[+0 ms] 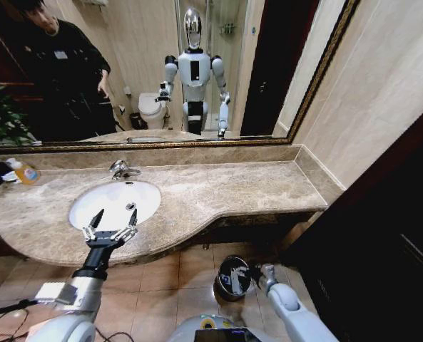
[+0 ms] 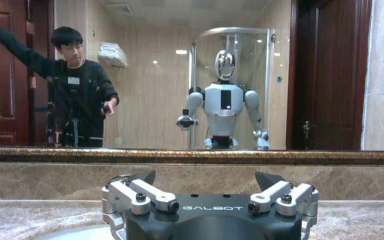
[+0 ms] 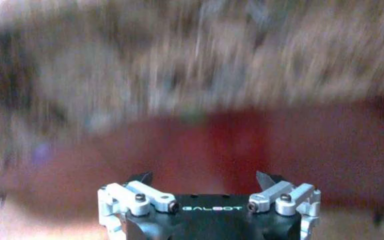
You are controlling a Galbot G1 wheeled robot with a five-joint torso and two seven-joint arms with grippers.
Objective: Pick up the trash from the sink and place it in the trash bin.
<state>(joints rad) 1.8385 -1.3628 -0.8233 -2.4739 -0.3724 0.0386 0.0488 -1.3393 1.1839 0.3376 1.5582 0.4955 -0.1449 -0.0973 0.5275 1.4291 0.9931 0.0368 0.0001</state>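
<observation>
Head view: the left gripper (image 1: pixel 113 214) hovers over the near edge of the sink (image 1: pixel 148 194), a white oval basin set in a mottled beige marble counter (image 1: pixel 254 187), with its fingers spread apart and nothing between them. A chrome tap (image 1: pixel 120 169) stands at the basin's far rim. The visible part of the basin looks bare of litter, though the gripper hides its near portion. An orange-labelled soap bottle (image 1: pixel 23 172) lies on the counter at far left. The trash bin (image 1: pixel 234 277), round and black, stands on the tiled floor below the counter front, with the right gripper (image 1: pixel 252 271) just beside its rim. Right wrist view: the right gripper (image 3: pixel 204 178) shows its fingertips apart and empty; the background is probably marble, blurred. Left wrist view: the left gripper (image 2: pixel 204 178) faces the mirror (image 2: pixel 178 75) above the counter.
</observation>
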